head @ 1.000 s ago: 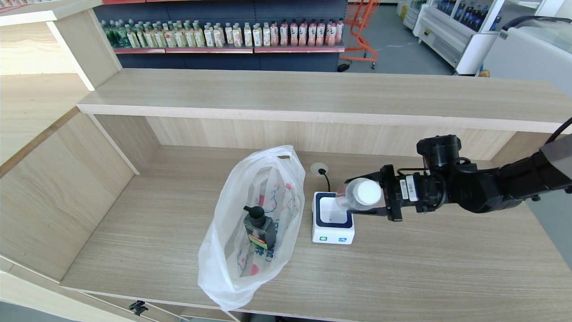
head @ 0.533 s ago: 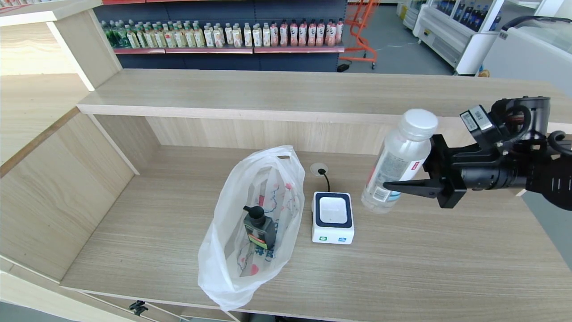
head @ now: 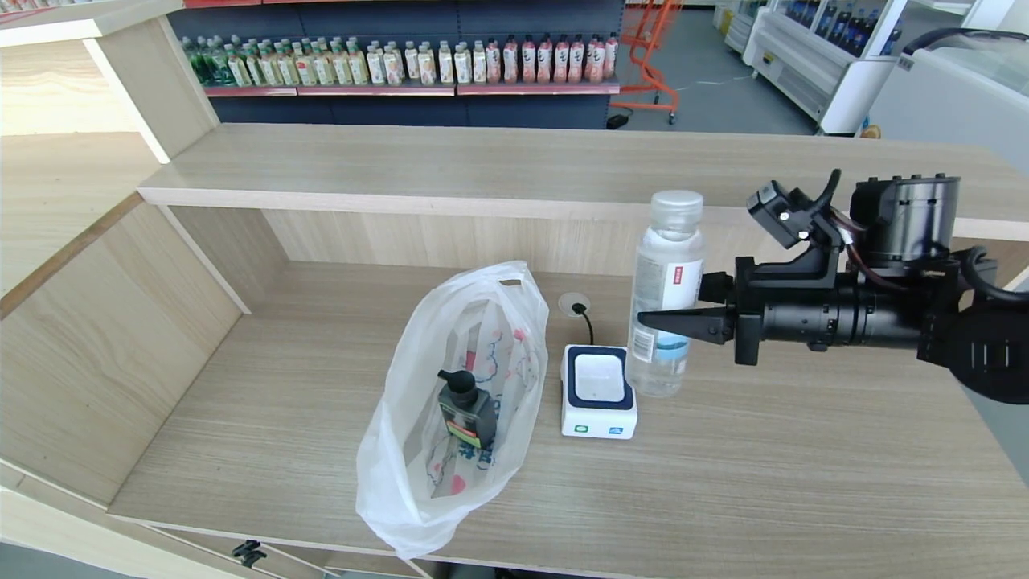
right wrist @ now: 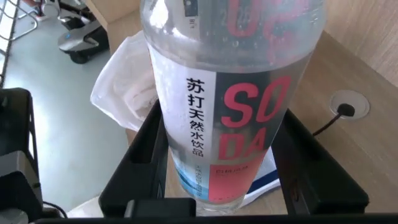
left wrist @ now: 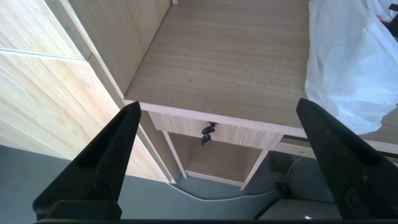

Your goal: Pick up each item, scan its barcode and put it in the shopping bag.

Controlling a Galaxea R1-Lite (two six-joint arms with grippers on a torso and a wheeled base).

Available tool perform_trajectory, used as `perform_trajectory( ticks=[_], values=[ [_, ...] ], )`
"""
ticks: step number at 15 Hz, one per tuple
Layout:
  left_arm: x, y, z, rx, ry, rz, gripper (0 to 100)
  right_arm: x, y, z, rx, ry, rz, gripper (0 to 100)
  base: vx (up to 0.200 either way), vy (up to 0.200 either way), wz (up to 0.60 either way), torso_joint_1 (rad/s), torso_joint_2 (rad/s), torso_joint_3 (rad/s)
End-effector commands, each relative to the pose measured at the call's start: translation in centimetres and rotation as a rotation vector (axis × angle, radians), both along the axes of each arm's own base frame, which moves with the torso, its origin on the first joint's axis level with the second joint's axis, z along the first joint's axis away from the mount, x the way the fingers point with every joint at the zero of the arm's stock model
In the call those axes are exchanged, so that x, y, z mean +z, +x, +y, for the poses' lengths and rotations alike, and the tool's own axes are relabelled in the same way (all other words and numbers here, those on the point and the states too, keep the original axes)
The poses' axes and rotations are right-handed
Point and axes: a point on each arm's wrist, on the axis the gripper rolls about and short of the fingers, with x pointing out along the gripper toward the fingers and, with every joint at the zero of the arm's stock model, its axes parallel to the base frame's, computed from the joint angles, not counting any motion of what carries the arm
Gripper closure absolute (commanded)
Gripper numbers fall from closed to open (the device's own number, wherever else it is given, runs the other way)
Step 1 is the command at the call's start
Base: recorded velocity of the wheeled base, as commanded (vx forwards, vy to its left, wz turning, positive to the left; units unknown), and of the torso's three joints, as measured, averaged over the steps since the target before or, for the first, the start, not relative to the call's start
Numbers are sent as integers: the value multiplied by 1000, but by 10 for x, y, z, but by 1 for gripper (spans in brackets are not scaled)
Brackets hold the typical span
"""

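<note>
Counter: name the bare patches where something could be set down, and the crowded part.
Bare: the counter right of the scanner, and the stretch between the shopping bag and the left side panel. Crowded: the middle, where bag and scanner sit close, with the bottle in the right gripper beside the scanner.

clear soda btl (head: 667, 265) upright just right of scanner (head: 599, 394), pump btl (head: 466, 412) in bag (head: 386, 466).

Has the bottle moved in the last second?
Yes. The bottle lay tipped over the scanner, swung up and away to the right, and is now held upright just right of the scanner, which has stayed put.
</note>
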Motion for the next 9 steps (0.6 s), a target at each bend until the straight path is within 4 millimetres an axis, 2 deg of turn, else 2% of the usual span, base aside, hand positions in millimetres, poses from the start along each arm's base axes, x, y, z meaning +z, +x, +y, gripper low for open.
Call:
perform_trajectory(
  ticks=[1,6,9],
  values=[
    [0,0,0,0,0,2,0,-14,8,20,-38,13,55,100,0,0,0,0,0,0],
    [0,0,0,0,0,2,0,-42,20,70,-48,64,29,100,0,0,0,0,0,0],
    [0,0,0,0,0,2,0,-63,30,75,-68,81,-8,100,0,0,0,0,0,0]
  ],
)
